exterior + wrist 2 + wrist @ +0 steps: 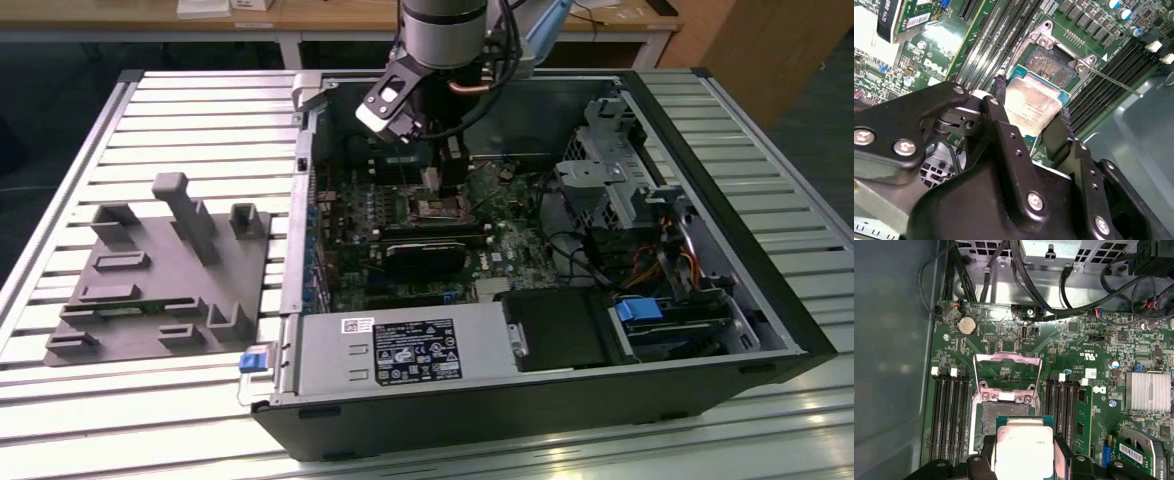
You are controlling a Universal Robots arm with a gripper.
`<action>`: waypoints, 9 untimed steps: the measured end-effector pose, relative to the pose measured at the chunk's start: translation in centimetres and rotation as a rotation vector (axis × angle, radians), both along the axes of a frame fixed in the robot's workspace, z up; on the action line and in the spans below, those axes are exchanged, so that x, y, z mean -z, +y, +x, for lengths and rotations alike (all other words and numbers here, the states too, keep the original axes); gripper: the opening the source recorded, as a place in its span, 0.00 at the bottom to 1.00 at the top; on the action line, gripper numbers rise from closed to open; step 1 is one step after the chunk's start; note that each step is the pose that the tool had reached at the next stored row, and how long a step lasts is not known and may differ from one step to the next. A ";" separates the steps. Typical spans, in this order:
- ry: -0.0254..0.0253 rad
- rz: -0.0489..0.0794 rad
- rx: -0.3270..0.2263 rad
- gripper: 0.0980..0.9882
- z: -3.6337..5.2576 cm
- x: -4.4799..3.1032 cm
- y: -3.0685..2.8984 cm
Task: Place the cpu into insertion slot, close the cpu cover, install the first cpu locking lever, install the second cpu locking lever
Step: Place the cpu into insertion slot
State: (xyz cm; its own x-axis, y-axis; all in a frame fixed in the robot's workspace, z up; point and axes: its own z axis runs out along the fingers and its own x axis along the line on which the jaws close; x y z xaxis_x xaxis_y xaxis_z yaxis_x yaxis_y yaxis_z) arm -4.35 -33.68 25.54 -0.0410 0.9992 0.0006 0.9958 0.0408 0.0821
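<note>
Gripper (1031, 100) inside the open computer case (747, 330), over the motherboard. Its two black fingers (1000, 92) are part-way open and clamp the cpu (1034, 107) by opposite edges.

The cpu's silver lid faces up. Its print is washed out by glare and not readable.

In the first wrist view the cpu (1024, 450) overlaps the near edge of the insertion slot (999, 416). Contact cannot be judged.

The cpu cover (1009, 358) is flipped up on the slot's far side. A thin locking lever (1114, 82) stands off from a socket corner.

The power supply (400, 352), at the case's near side, carries a white printed label. A grey fixture tray (160, 270) sits on the slatted table at the exterior view's left.
</note>
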 end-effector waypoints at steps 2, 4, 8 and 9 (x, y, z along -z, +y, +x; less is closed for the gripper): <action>0.0001 -0.001 0.000 0.50 0.00 0.09 0.00; 0.0001 -0.001 0.000 0.50 0.00 0.25 0.02; 0.0001 -0.001 0.000 0.50 0.00 0.56 0.13; 0.0001 -0.001 0.000 0.50 0.00 0.59 0.13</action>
